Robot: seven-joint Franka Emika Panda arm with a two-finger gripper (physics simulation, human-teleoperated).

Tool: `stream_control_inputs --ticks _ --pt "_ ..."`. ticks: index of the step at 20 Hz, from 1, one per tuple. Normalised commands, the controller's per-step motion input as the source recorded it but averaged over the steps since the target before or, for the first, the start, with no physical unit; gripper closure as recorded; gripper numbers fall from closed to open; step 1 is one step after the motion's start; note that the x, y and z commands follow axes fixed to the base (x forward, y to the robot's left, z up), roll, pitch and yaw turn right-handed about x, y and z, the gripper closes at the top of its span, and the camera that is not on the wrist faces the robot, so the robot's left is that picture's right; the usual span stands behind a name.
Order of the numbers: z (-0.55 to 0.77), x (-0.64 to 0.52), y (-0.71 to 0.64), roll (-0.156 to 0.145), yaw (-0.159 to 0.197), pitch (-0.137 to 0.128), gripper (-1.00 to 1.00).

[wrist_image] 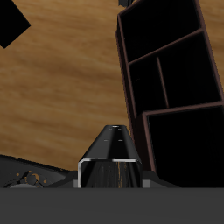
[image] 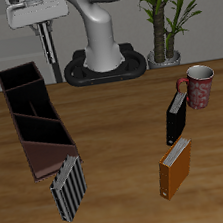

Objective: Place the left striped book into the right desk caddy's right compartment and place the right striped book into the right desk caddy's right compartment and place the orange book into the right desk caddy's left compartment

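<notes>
The right desk caddy [image: 49,156] is a long maroon box lying along one side of the table; it also fills much of the wrist view [wrist_image: 131,79]. Its squarish right compartment [image: 19,77] is the far end, and the sloped left compartment [image: 40,129] lies nearer the front. One striped book [image: 69,188] stands upright just past the caddy's near end; I cannot tell which of the two it is, and the other is out of view. The orange book [image: 175,167] stands across the table near the front. My gripper [image: 48,58] [wrist_image: 112,131] hangs high beside the caddy's far end, shut and empty.
A plain black book [image: 175,117] stands behind the orange book, with a patterned red mug [image: 198,87] just beyond it. A potted plant [image: 166,19] and the robot's base [image: 104,62] are at the back.
</notes>
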Motion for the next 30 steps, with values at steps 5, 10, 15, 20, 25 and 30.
stream_control_inputs --ticks 5,10,15,20,25,30 --pt "0.22 -0.07 -0.42 0.015 0.039 0.030 1.00" --pt "0.32 0.02 -0.53 0.054 0.015 0.015 1.00" --pt "0.14 0.15 -0.43 -0.004 -0.001 -0.008 1.00" --pt "0.12 0.22 -0.55 -0.022 -0.012 -0.016 1.00" --pt "0.02 0.17 -0.38 0.046 -0.032 0.002 1.00" --pt "-0.22 0.14 -0.15 0.040 -0.009 0.056 1.00"
